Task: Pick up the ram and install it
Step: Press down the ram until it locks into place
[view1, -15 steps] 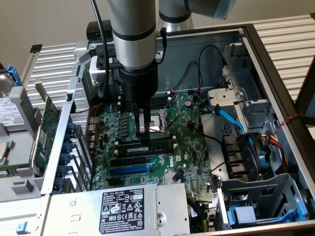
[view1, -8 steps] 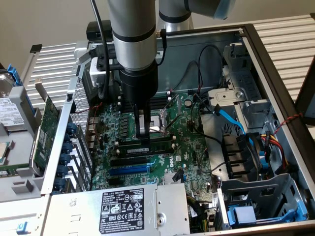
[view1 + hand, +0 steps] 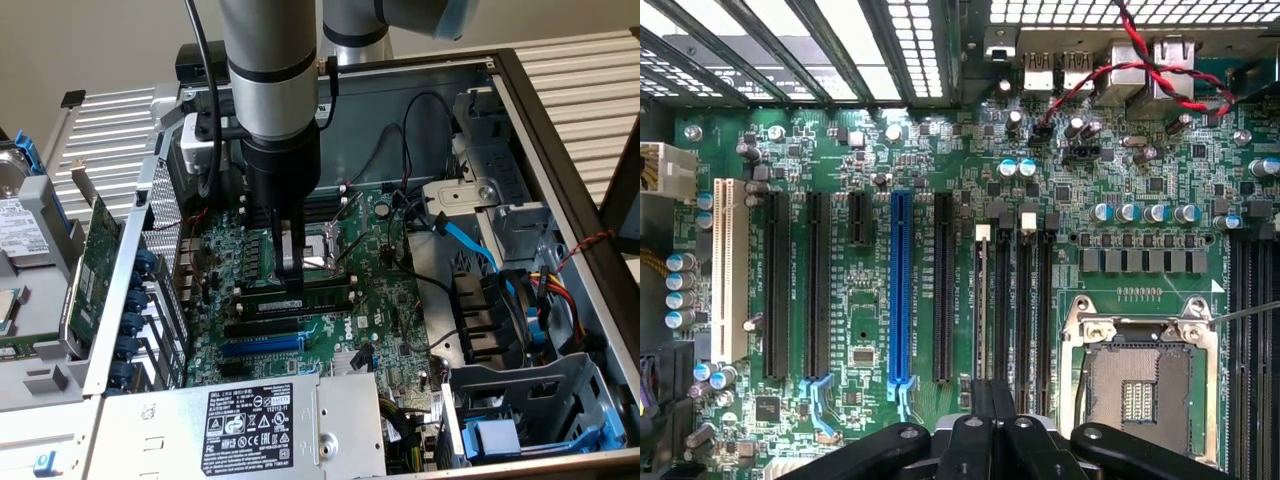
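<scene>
The ram sits edge-down in a memory slot beside the CPU socket, apparently seated, though we cannot see whether its end clips have latched. The hand is closed and pressing on its top edge, likely to drive it home. Around them, the open computer case holds the motherboard.

Thin green ram on edge in a motherboard memory slot beside the CPU socket.
</scene>
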`<state>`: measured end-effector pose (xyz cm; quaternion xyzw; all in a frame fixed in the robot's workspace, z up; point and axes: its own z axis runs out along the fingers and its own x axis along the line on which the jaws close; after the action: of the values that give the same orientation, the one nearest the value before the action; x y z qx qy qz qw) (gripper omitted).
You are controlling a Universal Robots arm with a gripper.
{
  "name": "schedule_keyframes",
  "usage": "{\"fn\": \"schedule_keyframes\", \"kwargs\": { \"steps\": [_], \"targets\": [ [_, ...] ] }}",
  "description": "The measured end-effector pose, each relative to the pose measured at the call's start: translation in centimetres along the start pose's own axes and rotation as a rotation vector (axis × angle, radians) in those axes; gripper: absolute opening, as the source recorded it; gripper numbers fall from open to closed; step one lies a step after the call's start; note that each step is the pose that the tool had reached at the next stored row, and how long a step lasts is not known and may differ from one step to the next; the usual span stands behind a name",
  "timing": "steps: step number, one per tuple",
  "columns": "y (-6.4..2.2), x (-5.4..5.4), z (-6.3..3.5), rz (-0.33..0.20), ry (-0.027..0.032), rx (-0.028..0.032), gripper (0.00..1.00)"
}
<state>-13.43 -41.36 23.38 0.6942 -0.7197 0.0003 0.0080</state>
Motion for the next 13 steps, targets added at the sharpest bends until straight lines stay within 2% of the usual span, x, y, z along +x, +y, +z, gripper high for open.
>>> {"fn": "schedule_keyframes", "kwargs": {
  "steps": [5,13],
  "targets": [
    [0.01,0.01,-0.76,0.000,0.0002,-0.0006,0.11],
    [0.01,0.02,-0.78,0.000,-0.0001,-0.0006,0.11]
  ]
}}
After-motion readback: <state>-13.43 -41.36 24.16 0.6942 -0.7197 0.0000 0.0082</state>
